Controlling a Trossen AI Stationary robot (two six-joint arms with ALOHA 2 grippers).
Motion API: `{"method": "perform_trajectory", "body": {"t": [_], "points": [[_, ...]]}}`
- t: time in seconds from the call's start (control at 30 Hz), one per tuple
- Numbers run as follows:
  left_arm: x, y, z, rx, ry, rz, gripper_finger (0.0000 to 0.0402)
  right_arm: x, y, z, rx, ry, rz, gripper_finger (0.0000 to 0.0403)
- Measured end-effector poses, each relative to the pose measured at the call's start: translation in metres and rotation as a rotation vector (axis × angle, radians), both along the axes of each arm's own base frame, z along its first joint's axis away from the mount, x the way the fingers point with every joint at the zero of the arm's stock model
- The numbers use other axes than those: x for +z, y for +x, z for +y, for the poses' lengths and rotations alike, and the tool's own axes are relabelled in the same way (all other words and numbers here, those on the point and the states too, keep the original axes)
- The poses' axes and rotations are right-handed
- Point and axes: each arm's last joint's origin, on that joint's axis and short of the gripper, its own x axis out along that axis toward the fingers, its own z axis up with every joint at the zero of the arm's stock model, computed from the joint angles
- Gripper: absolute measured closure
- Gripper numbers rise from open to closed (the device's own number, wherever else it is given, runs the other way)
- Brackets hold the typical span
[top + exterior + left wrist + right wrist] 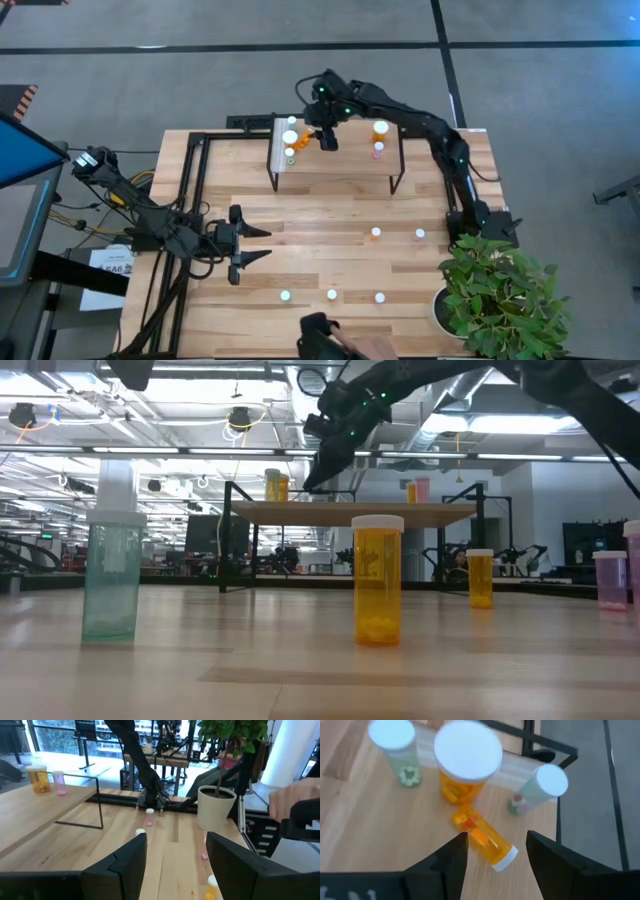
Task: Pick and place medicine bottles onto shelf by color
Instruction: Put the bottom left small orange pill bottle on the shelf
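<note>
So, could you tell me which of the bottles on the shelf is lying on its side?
The small orange bottle just ahead of the right gripper lies on its side. The large orange bottle and the two green ones beside it stand upright on the shelf.

floor: I see grey concrete floor crossed by dark tape lines | ceiling: open, with strip lights and ducts | windows: bright glazing behind | furniture: potted plant at the worktop corner, blue screen across from it
</note>
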Motion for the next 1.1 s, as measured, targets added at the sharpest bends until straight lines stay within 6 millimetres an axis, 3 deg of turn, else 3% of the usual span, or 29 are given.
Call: {"method": "perform_trajectory", "body": {"t": [0.2,0.53,0.8,1.1], "points": [[-0.002,0.0,0.0,0.002,-0.005,0.013,0.021,-0.017,0.006,-0.004,0.028,-0.002,0.041,0.018],[-0.002,0.0,0.0,0.002,-0.002,0.017,0.021,-0.017,0.002,-0.004,0.041,0.029,0.051,0.0182],[-0.002,0.0,0.0,0.004,-0.005,0.017,0.021,-0.035,0.008,-0.007,0.034,0.054,0.086,0.0182],[-0.002,0.0,0.0,0.004,-0.005,0.016,0.021,-0.038,0.005,-0.007,0.03,0.068,0.121,0.0186]]}}
